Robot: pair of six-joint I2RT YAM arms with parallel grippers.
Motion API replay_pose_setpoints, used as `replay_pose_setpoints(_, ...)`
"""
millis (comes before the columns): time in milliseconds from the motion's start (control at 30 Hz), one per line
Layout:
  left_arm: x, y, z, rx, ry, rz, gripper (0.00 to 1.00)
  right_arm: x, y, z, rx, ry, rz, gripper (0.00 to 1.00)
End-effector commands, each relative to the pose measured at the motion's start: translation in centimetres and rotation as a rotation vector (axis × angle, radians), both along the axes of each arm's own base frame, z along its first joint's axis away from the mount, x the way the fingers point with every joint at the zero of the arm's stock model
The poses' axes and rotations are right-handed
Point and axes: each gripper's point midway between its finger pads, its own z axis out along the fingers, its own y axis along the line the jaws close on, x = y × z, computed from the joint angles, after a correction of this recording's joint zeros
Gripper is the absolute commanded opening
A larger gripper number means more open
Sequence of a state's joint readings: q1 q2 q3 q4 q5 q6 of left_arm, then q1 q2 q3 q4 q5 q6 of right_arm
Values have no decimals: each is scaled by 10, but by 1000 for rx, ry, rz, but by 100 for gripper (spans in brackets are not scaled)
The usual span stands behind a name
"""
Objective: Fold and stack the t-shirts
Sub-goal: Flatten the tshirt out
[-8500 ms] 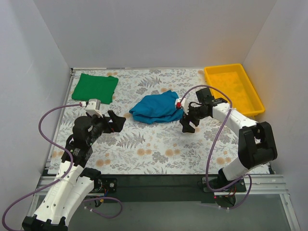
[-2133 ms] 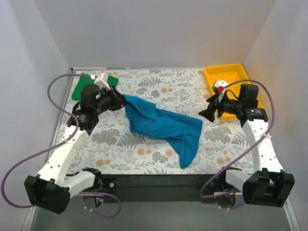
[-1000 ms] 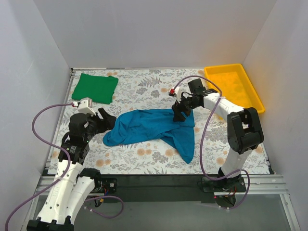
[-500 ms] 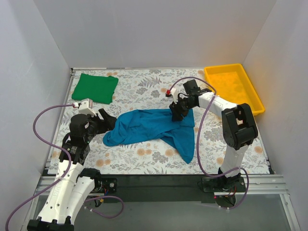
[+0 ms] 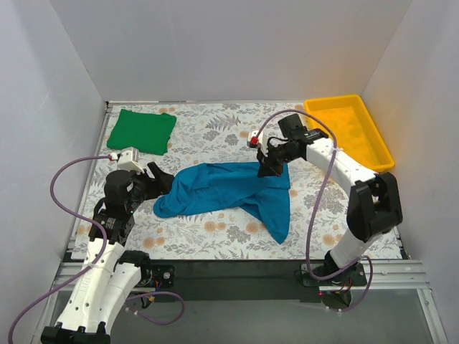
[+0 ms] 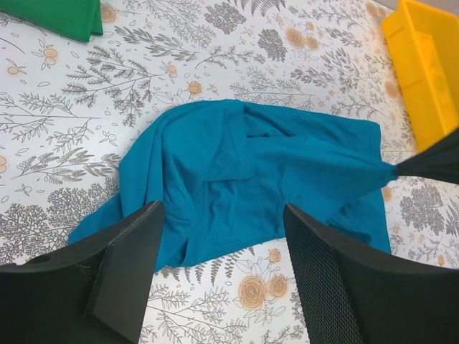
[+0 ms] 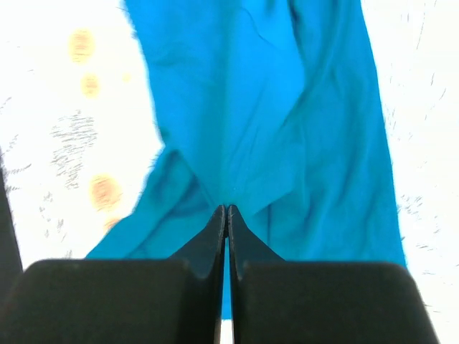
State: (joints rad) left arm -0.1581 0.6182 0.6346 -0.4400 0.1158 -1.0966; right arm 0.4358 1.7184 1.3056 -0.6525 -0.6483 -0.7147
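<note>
Two t-shirts lie on the flower-patterned tabletop (image 5: pixel 229 233) in front of me; the teal-blue t-shirt (image 5: pixel 215 188) is spread out loose and rumpled across the middle, with one long part trailing toward the near edge on my right; the green t-shirt (image 5: pixel 142 130) lies folded into a flat rectangle in the far left corner, well apart from the teal one; my right fingers (image 5: pixel 269 166) point down at the far right edge of the teal-blue t-shirt and are pressed together, pinching a small fold of its cloth; in my right wrist view the two dark fingers (image 7: pixel 208 251) meet with no gap and the blue cloth (image 7: pixel 265 107) draws up to a point at their tips; in my left wrist view the same cloth (image 6: pixel 237 172) is pulled to a peak at its right side, where the dark tip of the other arm meets it; my left fingers (image 6: pixel 129 265) stand wide apart and hold nothing; they hang above the tabletop just beside the bunched left end of the teal-blue t-shirt, not touching it; a yellow tray (image 5: pixel 348 129) sits in the far right corner, apart from both shirts; a corner of the green t-shirt (image 6: pixel 57 14) and an edge of the yellow tray (image 6: pixel 423 79) show at the top of my left wrist view.
</note>
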Motion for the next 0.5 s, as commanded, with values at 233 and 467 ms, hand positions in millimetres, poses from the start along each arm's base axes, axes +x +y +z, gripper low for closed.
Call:
replay_pose_setpoints(233, 1, -3, 2, 0, -12, -18, 66, -160, 3, 32, 69, -52, 531, 1)
replay_pose_setpoints(467, 1, -3, -1, 1, -2, -20, 66, -218, -10, 0, -62, -35, 708, 1)
